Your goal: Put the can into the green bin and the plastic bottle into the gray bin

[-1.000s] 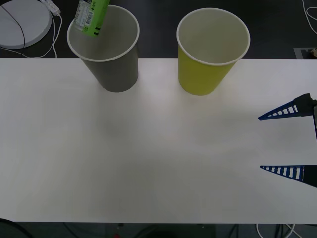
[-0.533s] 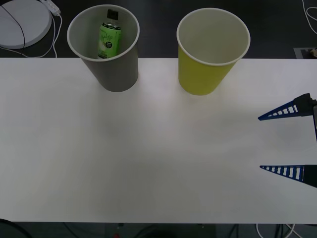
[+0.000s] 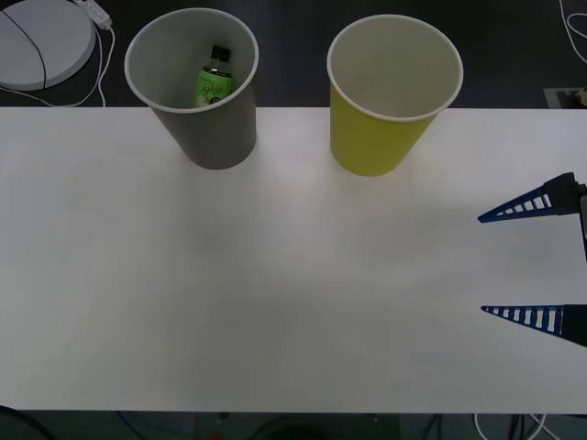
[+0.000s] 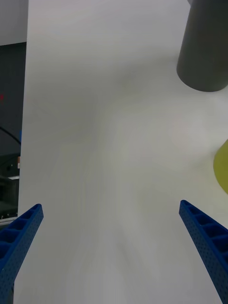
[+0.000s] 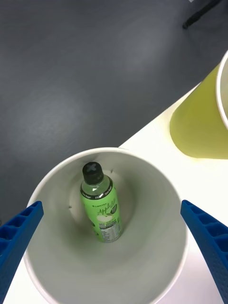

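Surface: white desk (image 3: 275, 293), dark floor beyond its far edge.
Plastic bottle (image 5: 100, 205): inside the gray bin (image 3: 218, 137), leaning against the inner wall, black cap uppermost; touched by neither gripper.
Gray bin: upright at the far left of the desk, holding the bottle.
Green bin (image 3: 376, 142): upright just beside the gray bin, to its right; pale inside seen from the front, nothing in it.
Can: not to be found on the desk or in either bin.
Progress: bottle half judged done; can half judged outstanding.
Left gripper (image 5: 114, 256): poised directly above the gray bin's mouth; jaws spread wide, one blue finger off each side of the rim, holding nothing, touching nothing.
Right gripper (image 3: 518, 266): parked well above the desk's right edge, well apart from both bins; jaws wide open, empty.
Background: white round object (image 3: 41, 41) with a cable on the floor, far left.
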Action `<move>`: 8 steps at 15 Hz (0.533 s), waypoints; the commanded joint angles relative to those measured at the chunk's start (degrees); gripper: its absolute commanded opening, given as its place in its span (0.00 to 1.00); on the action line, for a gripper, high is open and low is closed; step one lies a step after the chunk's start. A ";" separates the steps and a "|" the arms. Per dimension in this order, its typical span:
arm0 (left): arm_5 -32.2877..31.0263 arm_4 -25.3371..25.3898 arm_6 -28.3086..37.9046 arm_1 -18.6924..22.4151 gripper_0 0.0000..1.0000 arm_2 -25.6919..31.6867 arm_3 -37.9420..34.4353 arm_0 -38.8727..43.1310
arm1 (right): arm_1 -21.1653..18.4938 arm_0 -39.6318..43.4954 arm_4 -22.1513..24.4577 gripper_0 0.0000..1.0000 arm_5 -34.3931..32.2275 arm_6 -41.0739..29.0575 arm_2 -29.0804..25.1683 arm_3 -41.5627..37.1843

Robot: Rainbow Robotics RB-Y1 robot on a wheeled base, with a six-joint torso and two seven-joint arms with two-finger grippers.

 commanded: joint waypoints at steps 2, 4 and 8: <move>-0.95 2.46 -1.14 2.68 1.00 -0.01 -4.31 2.57 | 0.00 0.00 0.00 1.00 0.00 0.00 0.00 0.00; -0.86 2.19 4.05 5.50 1.00 -0.01 -15.91 8.10 | 0.00 0.00 0.00 1.00 0.00 0.00 0.00 0.00; -0.86 4.04 7.56 11.03 1.00 -0.01 -29.18 15.14 | 0.00 0.00 0.00 1.00 0.00 0.00 0.00 0.00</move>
